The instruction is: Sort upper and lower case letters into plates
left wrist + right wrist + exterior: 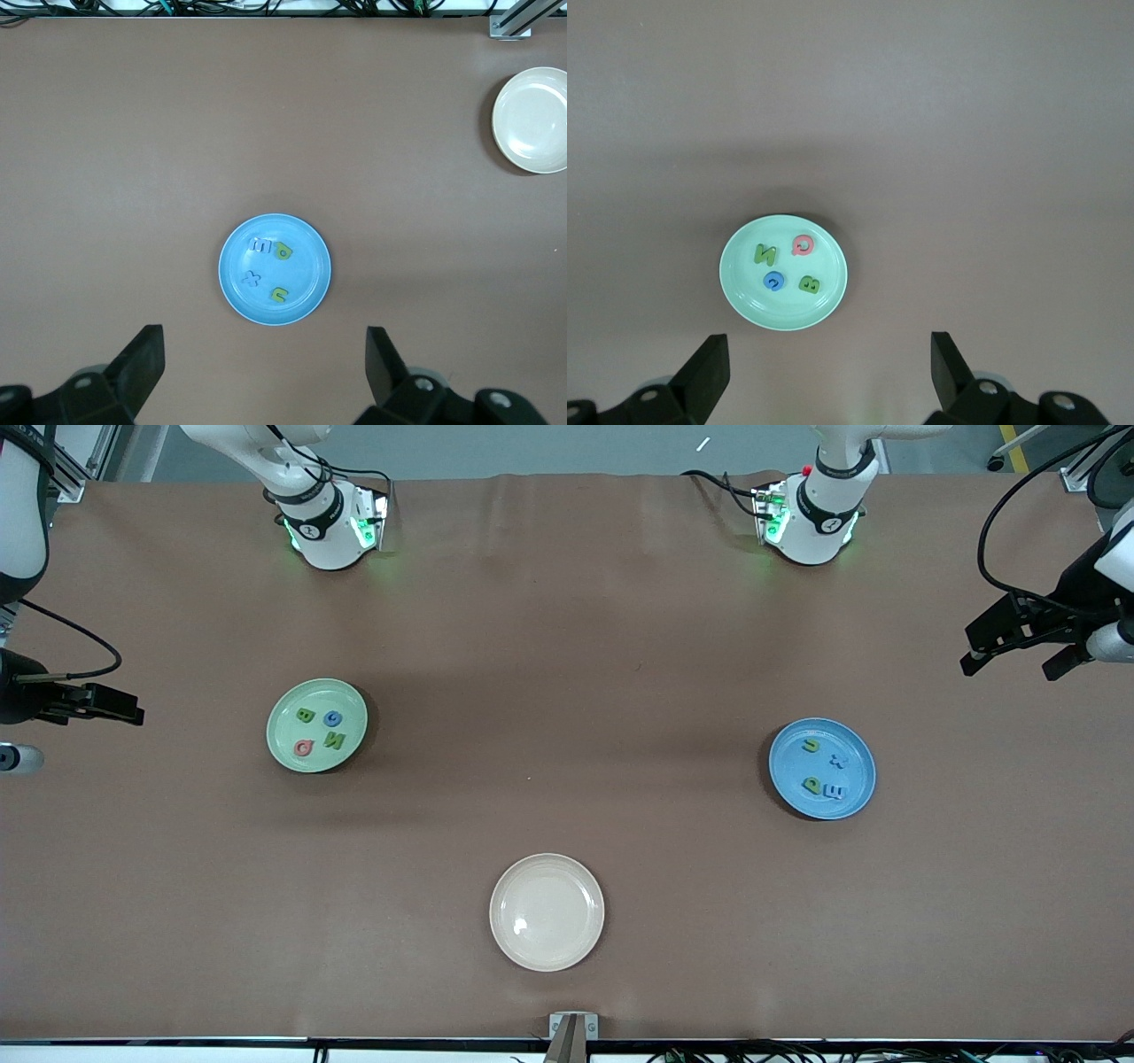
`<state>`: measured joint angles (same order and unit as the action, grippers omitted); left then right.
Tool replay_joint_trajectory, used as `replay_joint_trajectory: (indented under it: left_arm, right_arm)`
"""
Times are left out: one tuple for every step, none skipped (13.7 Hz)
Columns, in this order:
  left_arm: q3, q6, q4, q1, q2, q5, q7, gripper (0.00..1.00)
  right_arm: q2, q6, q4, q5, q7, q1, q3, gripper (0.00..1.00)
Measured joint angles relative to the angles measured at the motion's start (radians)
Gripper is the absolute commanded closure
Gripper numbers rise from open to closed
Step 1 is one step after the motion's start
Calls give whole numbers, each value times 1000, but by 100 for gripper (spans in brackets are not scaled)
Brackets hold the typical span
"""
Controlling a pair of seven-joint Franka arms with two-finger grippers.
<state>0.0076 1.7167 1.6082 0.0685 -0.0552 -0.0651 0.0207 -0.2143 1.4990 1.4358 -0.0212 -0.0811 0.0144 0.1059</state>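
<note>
The mint green plate (pixel 285 733) (pixel 744 297) lies toward the right arm's end and holds several letters: green B (pixel 306 715), blue c (pixel 332 718), green N (pixel 334 739), pink Q (pixel 304 747). Toward the left arm's end, the blue plate (pixel 858 772) (pixel 312 273) holds a green u (pixel 811 745), blue x (pixel 838 760), green p (pixel 811 784) and blue m (pixel 834 790). My right gripper (pixel 133 710) (pixel 828 350) hangs open and holds nothing, over the table's edge beside the mint plate. My left gripper (pixel 1014 662) (pixel 264 345) is likewise open with nothing in it, over the table near the blue plate.
A cream-white plate (pixel 547 911) (pixel 532 119) with nothing in it sits nearer the front camera, midway between the two coloured plates. Brown paper covers the table. Cables hang off both arms at the table's ends.
</note>
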Motion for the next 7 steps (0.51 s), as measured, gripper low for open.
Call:
replay_joint_trajectory:
  left_arm:
    - [0, 0, 0, -1, 0, 0, 0, 0]
    - [0, 0, -1, -2, 0, 0, 0, 0]
    - [0, 0, -3, -2, 0, 0, 0, 0]
    - [0, 0, -4, -2, 0, 0, 0, 0]
    - [0, 0, -4, -2, -1, 0, 0, 0]
    - [0, 0, -4, -2, -1, 0, 0, 0]
    - [0, 0, -5, -2, -1, 0, 0, 0]
  right_arm:
    - [2, -6, 1, 0, 0, 0, 0, 0]
    - [8, -10, 8, 0, 0, 0, 0, 0]
    - [22, -10, 23, 0, 0, 0, 1, 0]
    - [40, -10, 44, 0, 0, 0, 1, 0]
    - [63, -9, 65, 0, -1, 0, 1, 0]
    - [87, -9, 86, 0, -1, 0, 1, 0]
    - [112, -8, 109, 0, -1, 0, 1, 0]
